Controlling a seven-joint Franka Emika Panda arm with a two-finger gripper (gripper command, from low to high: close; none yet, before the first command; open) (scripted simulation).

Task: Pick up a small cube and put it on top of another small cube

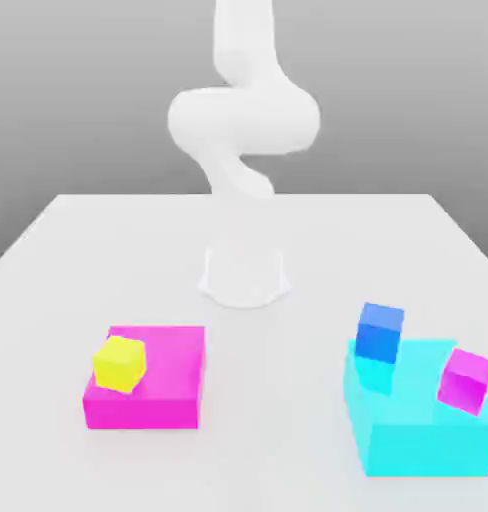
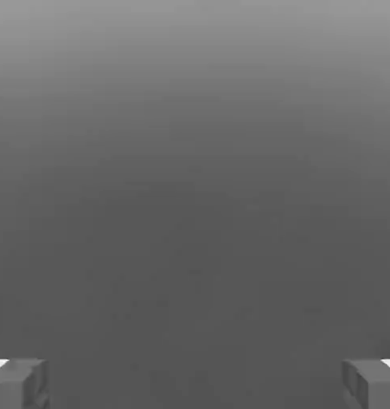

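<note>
A small yellow cube [image 1: 119, 362] rests on a flat magenta block [image 1: 148, 377] at the exterior view's left. At the exterior view's right, a small blue cube [image 1: 379, 332] and a small magenta cube [image 1: 466, 380] sit on a large cyan block [image 1: 413, 415]. The white arm [image 1: 243, 120] rises from its base [image 1: 245, 275] at the table's middle, far from all the cubes. In the hand view my gripper [image 2: 195, 383] stands open, its two grey fingertips [image 2: 18, 383] far apart with nothing between them, facing plain grey background.
The white table [image 1: 108, 260] stretches around the base, with bare surface between the two blocks and behind them. Its front edge is out of view.
</note>
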